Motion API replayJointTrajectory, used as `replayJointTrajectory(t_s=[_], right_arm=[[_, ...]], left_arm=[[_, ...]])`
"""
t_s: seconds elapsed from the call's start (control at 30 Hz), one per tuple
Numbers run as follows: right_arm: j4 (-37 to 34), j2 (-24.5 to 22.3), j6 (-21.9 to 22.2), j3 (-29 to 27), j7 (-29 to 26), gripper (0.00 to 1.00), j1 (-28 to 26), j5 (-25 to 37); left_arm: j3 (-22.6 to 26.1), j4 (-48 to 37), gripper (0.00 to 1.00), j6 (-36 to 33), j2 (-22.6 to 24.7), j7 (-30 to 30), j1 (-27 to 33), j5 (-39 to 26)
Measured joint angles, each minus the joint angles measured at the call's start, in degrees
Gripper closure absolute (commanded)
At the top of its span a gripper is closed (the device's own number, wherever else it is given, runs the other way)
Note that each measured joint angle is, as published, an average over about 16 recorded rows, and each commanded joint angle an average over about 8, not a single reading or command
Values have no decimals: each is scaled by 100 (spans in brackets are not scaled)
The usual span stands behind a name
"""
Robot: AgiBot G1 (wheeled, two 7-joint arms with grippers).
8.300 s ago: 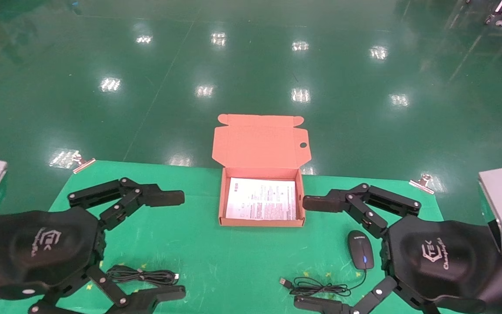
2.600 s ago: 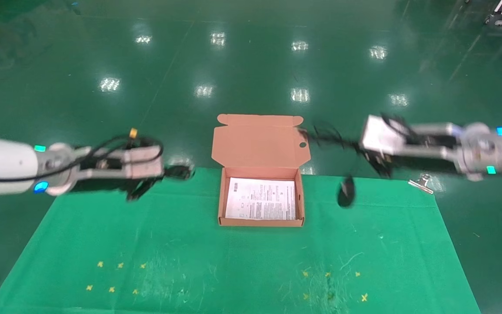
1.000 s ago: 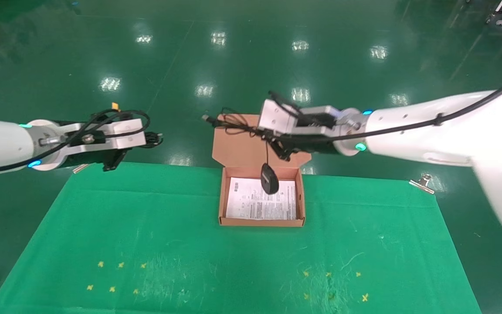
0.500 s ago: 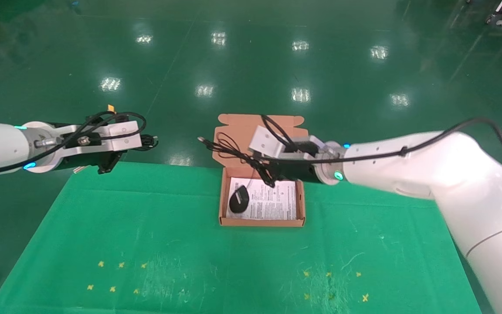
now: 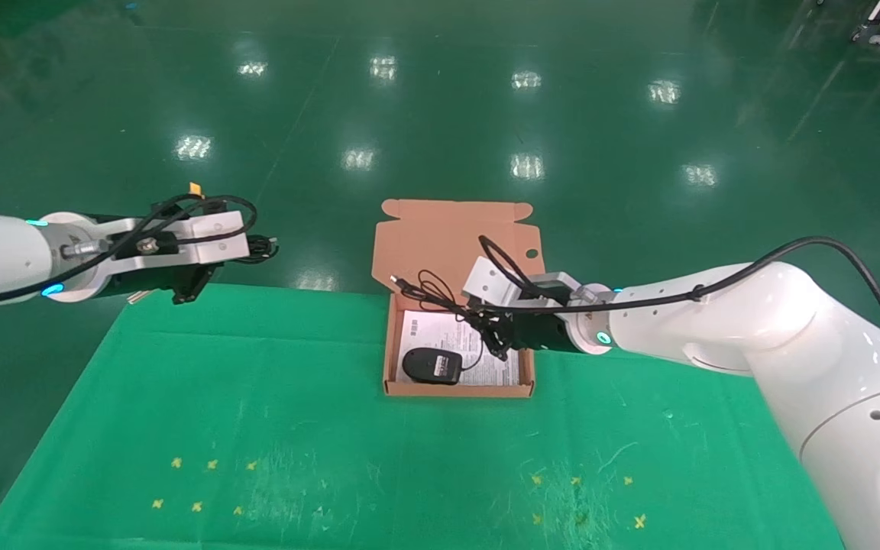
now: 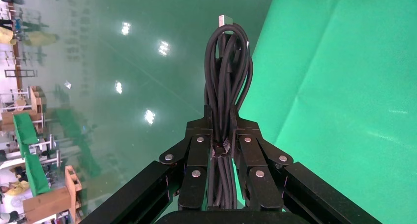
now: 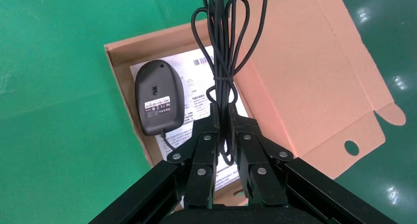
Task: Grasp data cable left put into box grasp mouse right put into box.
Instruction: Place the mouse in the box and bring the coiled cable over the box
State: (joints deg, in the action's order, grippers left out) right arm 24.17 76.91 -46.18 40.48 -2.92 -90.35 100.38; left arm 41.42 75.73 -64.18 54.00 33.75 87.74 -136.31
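The box (image 5: pixel 455 390) stands open at the middle back of the green cloth, lid (image 5: pixel 448 244) tilted back. The mouse (image 5: pixel 432 365) lies bottom up in the box's front left; the right wrist view shows its label (image 7: pixel 158 97). My right gripper (image 5: pixel 497 338) hangs low over the box, shut on the mouse's looped cord (image 7: pixel 223 61), (image 7: pixel 222 113). My left gripper (image 5: pixel 257 249) is held in the air past the table's far left edge, shut on the data cable (image 6: pixel 227 76), (image 6: pixel 222 123), whose silver plug points away.
The green cloth (image 5: pixel 318 443) covers the table, with small yellow marks near the front. A metal clip (image 5: pixel 738 319) holds its far right edge. Shiny green floor lies beyond.
My right gripper has come down and nearer over the box with the cord. The mouse has gone from hanging to lying bottom up in the box. The left arm has moved and come lower.
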Motion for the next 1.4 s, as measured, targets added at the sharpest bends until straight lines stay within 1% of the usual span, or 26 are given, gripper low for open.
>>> replayJointTrajectory(t_s=[0.2,0.37,0.53,0.73,0.83,0.97,1.1,1.23,1.4], right_arm=[[123,-120,-34,35,-3,0,22,-25],[364,-364,-57,20,-53,0,46,-42],[722,-772,-108,-16,-181,0,81,-24],[1370,-1417,-199,-69,-510,0,173,47],[1764,-1748,-251,-82,-746,0,256,115],[2312,-2142,-307,-92,-1109,0,398,224],[2818,-2459,-338,-92,-1484,0,557,352],[3216,-2683,-352,-78,-1806,0,687,500],[3559,-2862,-365,-57,-2074,0,788,663]], left_arm=[[79,-114,100,180,225,-103,-104,33],[198,-365,100,538,602,-292,-253,58],[351,-812,100,1047,1130,-574,-396,75],[595,-1585,100,1773,1823,-979,-502,163],[791,-1949,100,2116,2092,-1138,-509,301],[1149,-2340,100,2539,2341,-1260,-460,543],[1607,-2585,100,2900,2455,-1246,-363,856],[2108,-2703,100,3138,2482,-1111,-222,1165],[2643,-2785,38,3310,2503,-891,-32,1439]])
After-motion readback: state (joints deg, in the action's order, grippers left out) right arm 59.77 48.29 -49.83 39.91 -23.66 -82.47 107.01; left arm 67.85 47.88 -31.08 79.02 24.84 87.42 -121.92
